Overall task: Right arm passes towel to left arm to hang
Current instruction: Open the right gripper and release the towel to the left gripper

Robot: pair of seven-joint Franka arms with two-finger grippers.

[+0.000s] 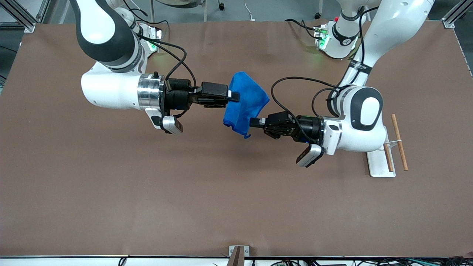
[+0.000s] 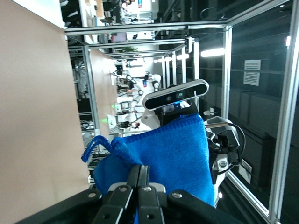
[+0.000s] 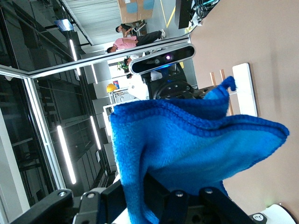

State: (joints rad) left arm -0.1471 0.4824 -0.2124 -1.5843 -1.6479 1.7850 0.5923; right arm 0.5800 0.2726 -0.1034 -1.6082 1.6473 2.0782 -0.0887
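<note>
The blue towel hangs in the air over the middle of the table, held between both arms. My right gripper is opening on its upper edge, and the cloth drapes over and hides the fingertips of that gripper. My left gripper is shut on the towel's lower edge. In the left wrist view that gripper has its fingers pressed together on the cloth. The towel's small loop dangles free at one corner.
A hanging rack with a white base and wooden rods stands at the left arm's end of the table, beside the left arm's wrist. The same white base shows in the right wrist view. Brown tabletop lies open nearer the front camera.
</note>
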